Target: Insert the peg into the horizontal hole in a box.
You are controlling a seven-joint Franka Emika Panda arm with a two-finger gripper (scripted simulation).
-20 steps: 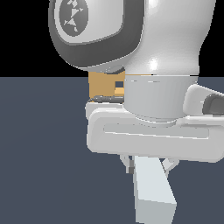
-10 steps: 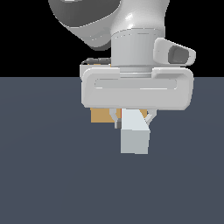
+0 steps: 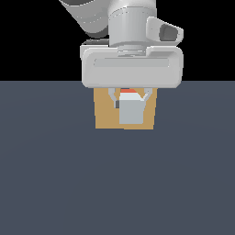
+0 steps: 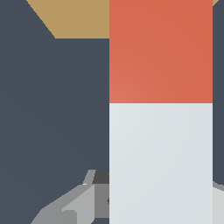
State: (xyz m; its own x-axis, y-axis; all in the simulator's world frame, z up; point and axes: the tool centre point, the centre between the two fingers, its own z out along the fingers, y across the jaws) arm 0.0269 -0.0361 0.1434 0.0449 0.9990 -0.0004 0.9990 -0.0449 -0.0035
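Peg (image 3: 130, 112) in the pincer (image 3: 130, 102), directly in front of the box (image 3: 103, 114), pointing toward it.

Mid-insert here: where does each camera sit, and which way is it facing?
Exterior view: off the arm, low, facing the peg's grey end with the box behind; the gripper and wrist fill the top.
Wrist view: on the wrist, looking down onto the peg, with the box at the top edge; grey finger parts show.
Shared: peg and box.
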